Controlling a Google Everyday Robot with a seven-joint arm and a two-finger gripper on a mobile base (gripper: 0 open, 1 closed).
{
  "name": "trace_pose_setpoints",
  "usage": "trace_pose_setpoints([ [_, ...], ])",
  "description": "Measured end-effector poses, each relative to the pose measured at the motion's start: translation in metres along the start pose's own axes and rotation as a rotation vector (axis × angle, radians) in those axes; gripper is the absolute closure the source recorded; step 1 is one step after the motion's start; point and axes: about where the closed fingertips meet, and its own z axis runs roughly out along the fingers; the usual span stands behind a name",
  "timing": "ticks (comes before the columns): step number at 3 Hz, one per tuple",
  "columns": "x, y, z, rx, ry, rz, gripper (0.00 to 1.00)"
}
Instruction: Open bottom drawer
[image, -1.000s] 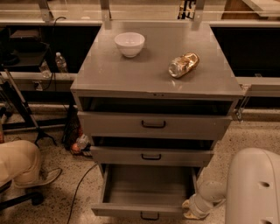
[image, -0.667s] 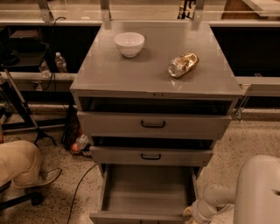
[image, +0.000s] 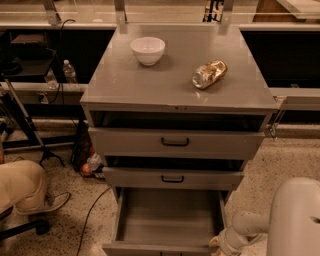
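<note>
The bottom drawer (image: 167, 216) is standing pulled far out at the foot of the cabinet (image: 175, 82).
The gripper (image: 217, 243) is hanging before the cabinet's lower right; its grip I cannot tell.

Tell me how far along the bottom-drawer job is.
Done: the grey metal bottom drawer stands pulled well out beyond the middle grey drawer, with its inner floor in plain sight. In hand: the gripper sits low at the drawer's front right corner. Left: probably only to draw the gripper back. The drawer's front is cut off at the bottom of the view, so full travel cannot be confirmed.
</note>
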Motion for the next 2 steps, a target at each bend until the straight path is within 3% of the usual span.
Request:
trace_pose_setpoints([
  [1,-0.0005,0.0022,-0.0004,-0.002,-0.002,0.001,0.47],
  [2,-0.0003,0.0059,-0.0072,-0.001,-0.004,0.004,0.24],
])
